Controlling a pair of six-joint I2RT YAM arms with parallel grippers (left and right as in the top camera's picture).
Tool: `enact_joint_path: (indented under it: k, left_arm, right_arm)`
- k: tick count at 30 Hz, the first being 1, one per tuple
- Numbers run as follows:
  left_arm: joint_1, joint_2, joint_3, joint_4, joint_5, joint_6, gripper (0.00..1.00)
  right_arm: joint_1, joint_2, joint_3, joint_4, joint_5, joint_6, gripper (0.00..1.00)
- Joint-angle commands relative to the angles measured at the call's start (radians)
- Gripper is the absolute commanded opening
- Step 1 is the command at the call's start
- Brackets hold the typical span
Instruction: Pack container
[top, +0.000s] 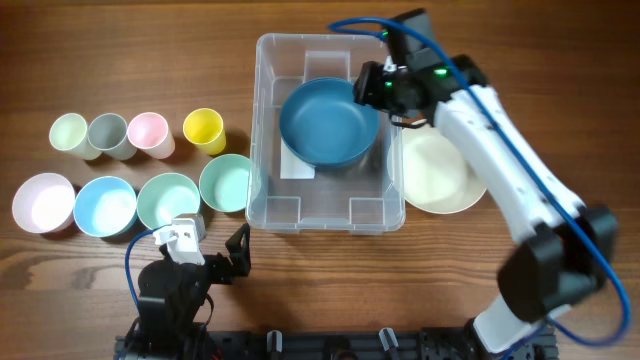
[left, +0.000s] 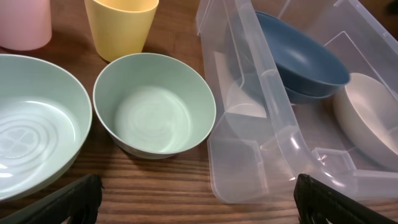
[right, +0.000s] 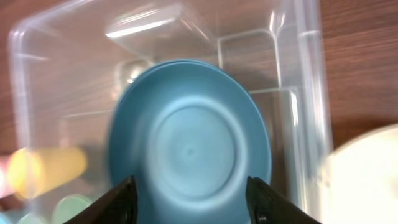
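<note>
The clear plastic container (top: 268, 120) stands at the table's middle, with a white label on its floor. A dark blue bowl (top: 325, 125) lies inside it; it also shows in the right wrist view (right: 189, 149) and the left wrist view (left: 298, 56). My right gripper (top: 372, 85) hovers over the bowl's right rim, open and empty (right: 193, 199). My left gripper (top: 238, 252) hovers near the table's front edge, open and empty (left: 196, 199), just before the container's near left corner (left: 249, 162).
A cream bowl (top: 440, 172) lies right of the container. Left of it stand green (top: 228, 183), mint (top: 166, 200), light blue (top: 104, 206) and pink (top: 42, 202) bowls. Behind them are yellow (top: 203, 128), pink (top: 148, 133), grey (top: 108, 134) and pale green (top: 70, 133) cups.
</note>
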Motion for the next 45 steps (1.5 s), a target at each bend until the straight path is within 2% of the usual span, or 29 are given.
enact_joint_path:
  k: [1, 5, 6, 7, 9, 13, 16, 18, 20, 21, 24, 28, 29, 32, 33, 39, 42, 45]
  left_arm:
    - [-0.004, -0.008, -0.005, 0.003, 0.016, 0.020, 1.00]
    - [-0.004, -0.008, -0.005, 0.003, 0.016, 0.020, 1.00]
    - [-0.004, -0.008, -0.005, 0.003, 0.016, 0.021, 1.00]
    - [-0.004, -0.008, -0.005, 0.003, 0.016, 0.020, 1.00]
    - [-0.004, -0.008, -0.005, 0.003, 0.016, 0.020, 1.00]
    - [-0.004, -0.008, -0.005, 0.003, 0.016, 0.020, 1.00]
    - [-0.004, -0.008, -0.005, 0.003, 0.016, 0.020, 1.00]
    - [-0.004, -0.008, -0.005, 0.003, 0.016, 0.020, 1.00]
    - [-0.004, -0.008, -0.005, 0.003, 0.016, 0.021, 1.00]
    - [-0.004, -0.008, -0.005, 0.003, 0.016, 0.020, 1.00]
    - [-0.004, -0.008, -0.005, 0.003, 0.016, 0.020, 1.00]
    - [-0.004, -0.008, -0.005, 0.003, 0.016, 0.020, 1.00]
    - [-0.004, -0.008, -0.005, 0.003, 0.016, 0.020, 1.00]
    - [-0.004, -0.008, -0.005, 0.003, 0.016, 0.020, 1.00]
    - [-0.004, -0.008, -0.005, 0.003, 0.016, 0.020, 1.00]
    - [-0.004, -0.008, -0.005, 0.003, 0.016, 0.020, 1.00]
    - [-0.004, -0.008, -0.005, 0.003, 0.016, 0.020, 1.00]
    - [-0.004, -0.008, -0.005, 0.003, 0.016, 0.020, 1.00]
  right_arm:
    - [-0.092, -0.218, 0.056, -0.079, -0.019, 0.017, 0.57]
    - [-0.290, -0.335, 0.055, -0.317, 0.045, 0.009, 0.66]
    - [-0.360, -0.338, 0.050, -0.396, 0.077, 0.005, 0.77]
    - [-0.412, -0.328, 0.040, -0.437, 0.098, -0.013, 0.81]
    - [-0.492, -0.305, 0.006, -0.465, 0.118, -0.073, 0.84]
    - [-0.628, -0.206, -0.125, -0.451, 0.100, -0.153, 0.84]
    - [-0.640, -0.117, -0.255, -0.396, 0.061, -0.222, 0.84]
    - [-0.638, -0.060, -0.326, -0.336, -0.008, -0.258, 0.73]
    - [-0.632, -0.031, -0.388, -0.260, -0.065, -0.306, 0.68]
    - [-0.631, -0.024, -0.415, -0.230, -0.064, -0.303, 0.68]
    - [-0.631, -0.022, -0.470, -0.167, -0.065, -0.278, 0.58]
    - [-0.631, -0.021, -0.545, -0.090, -0.065, -0.277, 0.50]
    - [-0.631, -0.021, -0.561, -0.073, -0.065, -0.277, 0.45]
    - [-0.634, -0.027, -0.577, -0.056, -0.064, -0.238, 0.11]
    - [-0.636, -0.038, -0.575, -0.059, -0.055, -0.210, 0.04]
    - [-0.637, -0.289, -0.480, -0.151, 0.041, -0.120, 0.04]
    - [-0.610, -0.466, -0.370, -0.194, -0.030, -0.121, 0.04]
    - [-0.551, -0.566, -0.299, -0.199, -0.106, -0.121, 0.04]
